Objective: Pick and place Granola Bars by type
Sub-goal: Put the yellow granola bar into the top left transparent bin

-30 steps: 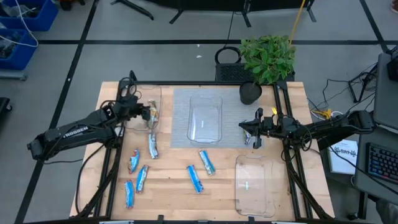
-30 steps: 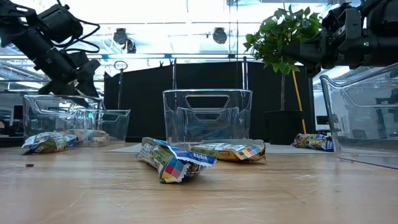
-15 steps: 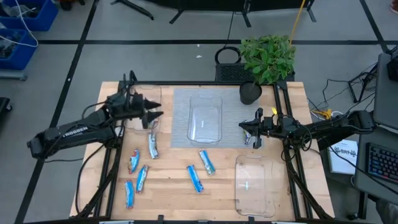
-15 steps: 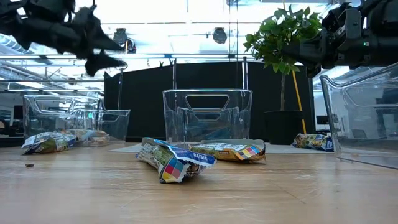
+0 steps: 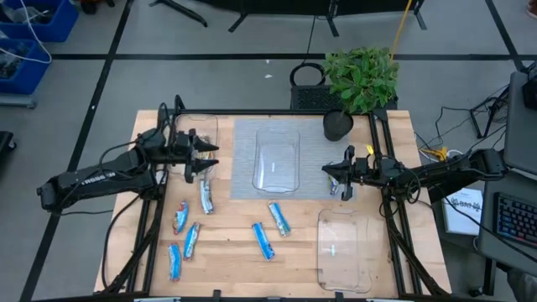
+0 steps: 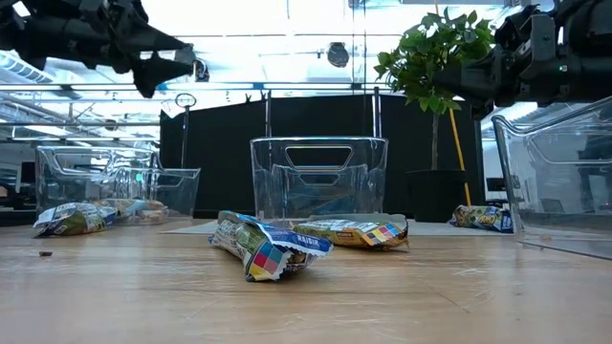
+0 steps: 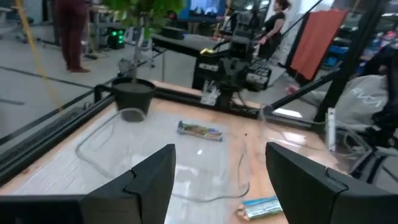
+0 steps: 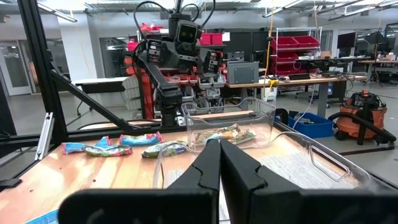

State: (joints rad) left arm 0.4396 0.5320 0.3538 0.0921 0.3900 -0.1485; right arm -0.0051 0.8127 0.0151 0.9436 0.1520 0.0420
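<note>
Wrapped granola bars lie flat on the table. Several blue ones (image 5: 191, 239) sit toward the near left and centre (image 5: 264, 241), and a silver one (image 5: 205, 198) lies just near of the left tray. A tan bar (image 8: 227, 134) rests inside the left clear tray (image 5: 200, 132). Another bar (image 7: 199, 129) lies on the table under my right gripper. My left gripper (image 5: 214, 158) hovers open over the left tray's near-right corner, pointing level toward the right edge. It also shows open in its wrist view (image 7: 217, 180). My right gripper (image 5: 334, 178) is shut (image 8: 214, 146) and empty, above that bar.
An empty clear tray (image 5: 277, 159) stands on a grey mat at the table's centre. Another clear tray (image 5: 340, 247) sits at the near right. A potted plant (image 5: 340, 124) stands at the far edge. In the low view two bars (image 6: 268, 248) lie in front.
My left gripper has risen from inside the left tray and tipped from pointing down to lying level, pointing toward the table's right edge. The right arm has kept still and no bar on the table has moved.
</note>
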